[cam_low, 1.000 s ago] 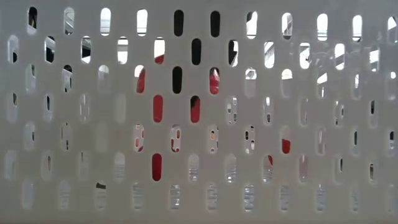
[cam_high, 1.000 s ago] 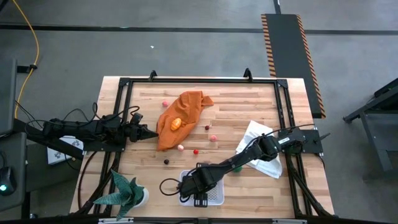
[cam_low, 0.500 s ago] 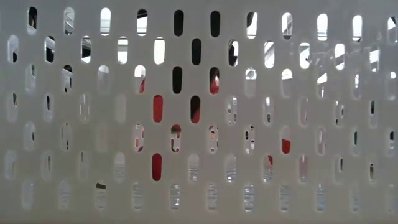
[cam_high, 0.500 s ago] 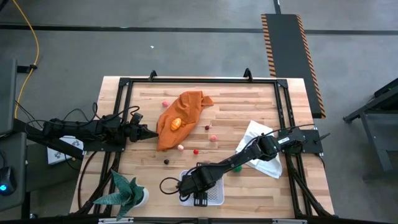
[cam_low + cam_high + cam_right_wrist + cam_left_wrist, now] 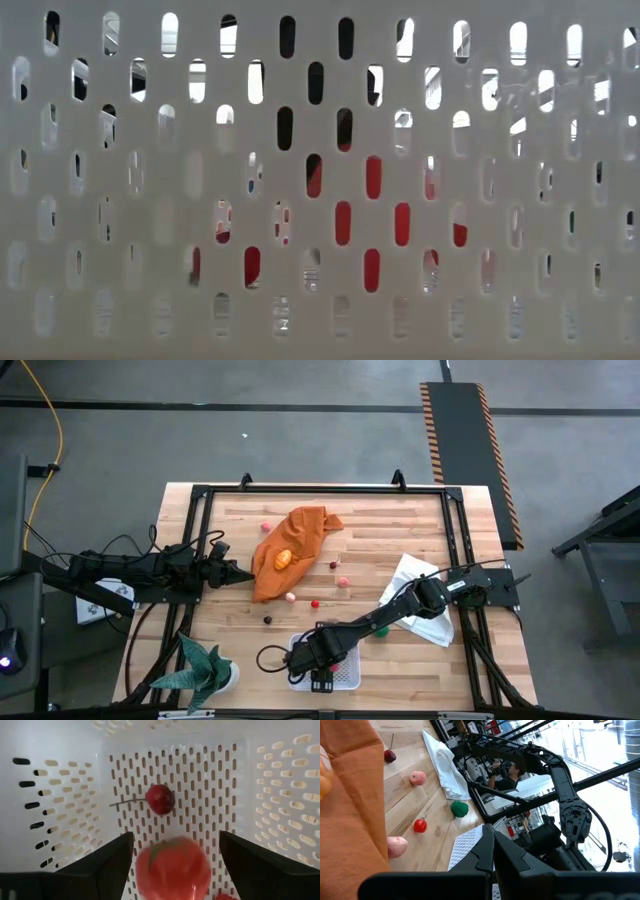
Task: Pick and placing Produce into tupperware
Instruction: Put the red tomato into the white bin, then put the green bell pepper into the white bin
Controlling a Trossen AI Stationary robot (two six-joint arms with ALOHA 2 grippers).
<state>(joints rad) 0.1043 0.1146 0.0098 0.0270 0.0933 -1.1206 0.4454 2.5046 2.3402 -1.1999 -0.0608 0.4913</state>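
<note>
**Produce and container at the table's near edge**

White slotted plastic tupperware [image 5: 340, 672] holds a stemmed red cherry [image 5: 160, 799] and a blurred red tomato-like piece [image 5: 172, 869]. Pink, red, green and dark pieces [image 5: 459, 808] lie scattered on the wood.

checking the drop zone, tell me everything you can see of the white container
The white container is a small rectangular plastic basket with rounded corners, its walls and floor pierced by rows of oval slots. It stands upright at the table's near edge, right of the potted plant. The right pincer hangs over it, fingers apart, with a blurred red tomato-like piece between them. A dark red cherry with a stem already lies on its floor, and another red bit peeks in beside it.
</note>
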